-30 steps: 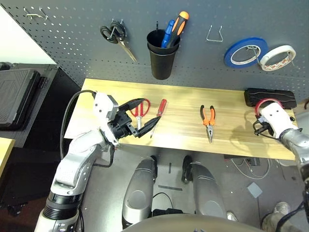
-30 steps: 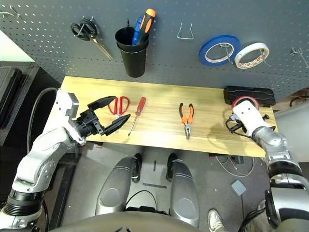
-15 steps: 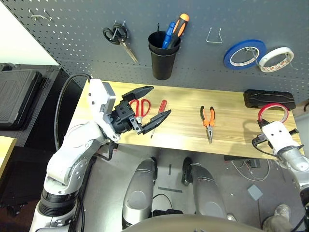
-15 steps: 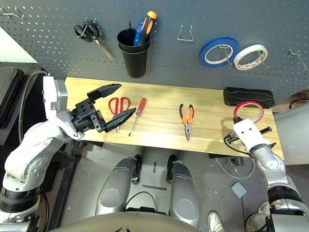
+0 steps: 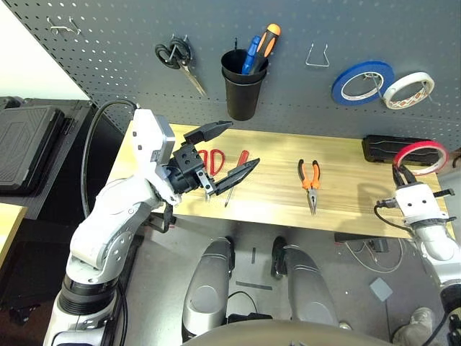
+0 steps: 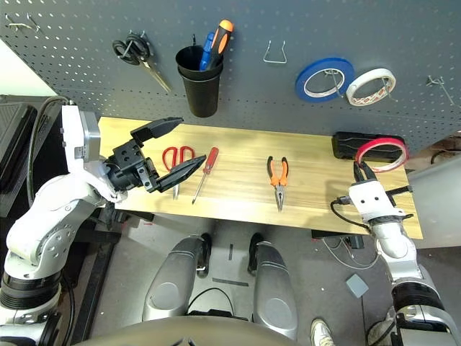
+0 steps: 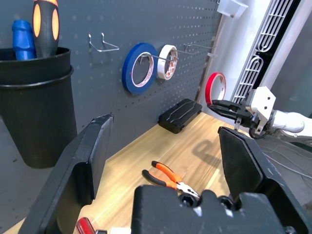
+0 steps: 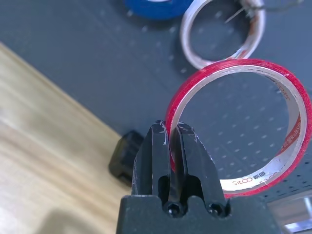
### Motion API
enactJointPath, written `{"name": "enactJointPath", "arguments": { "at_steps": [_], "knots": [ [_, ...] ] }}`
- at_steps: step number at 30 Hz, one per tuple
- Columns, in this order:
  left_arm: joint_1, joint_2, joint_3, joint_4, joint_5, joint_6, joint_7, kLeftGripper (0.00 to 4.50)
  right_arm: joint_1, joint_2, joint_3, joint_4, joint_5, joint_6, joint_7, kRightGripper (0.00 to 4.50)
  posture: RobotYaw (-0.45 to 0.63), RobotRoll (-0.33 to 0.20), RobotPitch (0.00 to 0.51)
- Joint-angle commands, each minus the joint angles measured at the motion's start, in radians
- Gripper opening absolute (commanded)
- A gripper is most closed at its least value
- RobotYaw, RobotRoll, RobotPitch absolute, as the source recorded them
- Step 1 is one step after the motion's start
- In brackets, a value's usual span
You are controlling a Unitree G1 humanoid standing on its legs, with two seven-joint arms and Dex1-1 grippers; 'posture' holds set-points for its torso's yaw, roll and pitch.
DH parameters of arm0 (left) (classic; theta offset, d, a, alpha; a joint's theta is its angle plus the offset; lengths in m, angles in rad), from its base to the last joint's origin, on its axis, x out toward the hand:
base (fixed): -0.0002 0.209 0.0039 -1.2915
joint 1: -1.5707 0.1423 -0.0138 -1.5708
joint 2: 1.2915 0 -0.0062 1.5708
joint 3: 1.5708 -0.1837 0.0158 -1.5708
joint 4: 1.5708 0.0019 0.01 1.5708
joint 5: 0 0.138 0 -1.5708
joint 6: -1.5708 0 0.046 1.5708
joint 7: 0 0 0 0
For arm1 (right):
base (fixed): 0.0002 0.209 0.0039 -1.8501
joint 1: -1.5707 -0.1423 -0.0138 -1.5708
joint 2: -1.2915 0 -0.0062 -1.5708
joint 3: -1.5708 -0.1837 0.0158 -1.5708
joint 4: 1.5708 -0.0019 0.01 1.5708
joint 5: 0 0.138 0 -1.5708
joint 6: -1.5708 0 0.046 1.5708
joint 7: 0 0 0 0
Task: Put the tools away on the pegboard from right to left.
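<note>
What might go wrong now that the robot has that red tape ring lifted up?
The right gripper pinches the red tape ring by one edge only, so it could swing or slip out. The white tape roll hangs nearby and might get knocked while the robot seeks a hook. The open left gripper hangs high over the red-handled scissors, well clear of them.

Scissors (image 5: pixel 217 161) partly hidden behind left gripper (image 5: pixel 232 155); white bin (image 7: pixel 232 7) cut off.
</note>
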Motion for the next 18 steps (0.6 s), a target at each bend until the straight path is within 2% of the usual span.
{"name": "enactJointPath", "arguments": {
  "at_steps": [1, 10, 18],
  "knots": [
    [-0.01, 0.009, -0.021, -0.006, 0.001, -0.01, -0.022, 4.5, 0.02, -0.003, -0.03, 0.001, -0.023, -0.023, -0.052, 0.07, 0.27, 0.0, 0.205],
    [-0.061, 0.007, -0.052, -0.003, -0.001, -0.005, -0.04, 4.5, -0.066, -0.059, -0.078, 0.097, -0.026, 0.027, -0.128, 0.07, 0.25, 0.0, 0.2],
    [-0.079, 0.019, -0.066, 0.005, 0.002, 0.002, -0.053, 4.5, -0.269, -0.144, -0.078, 0.294, 0.006, 0.074, -0.079, 0.07, 0.24, 0.0, 0.195]
  ]
}}
